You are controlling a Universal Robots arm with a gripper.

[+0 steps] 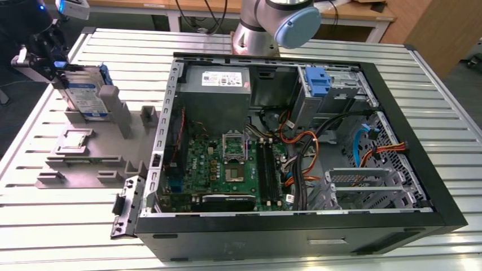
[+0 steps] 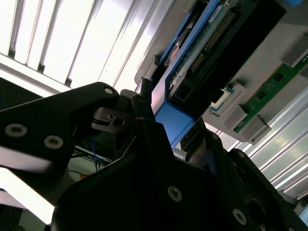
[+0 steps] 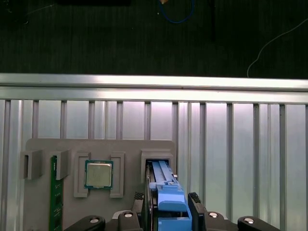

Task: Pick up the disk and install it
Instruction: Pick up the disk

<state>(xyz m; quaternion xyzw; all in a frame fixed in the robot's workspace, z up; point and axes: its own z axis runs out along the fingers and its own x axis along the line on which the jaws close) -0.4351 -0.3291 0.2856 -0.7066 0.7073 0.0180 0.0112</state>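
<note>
Ribbed metal table (image 1: pixel 433 84) brightly lit, wooden bench (image 1: pixel 362 14) behind, dark floor (image 3: pixel 96 38) beyond

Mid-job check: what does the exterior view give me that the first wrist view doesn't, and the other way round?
Exterior view, not the first wrist view: the open computer case, its motherboard and the arm's base. First wrist view, not the exterior: a green memory stick in the grey fixture and a blue cable on the floor beyond the table. Both: the end effector closed on the upright disk, that fixture and its processor chip.
</note>
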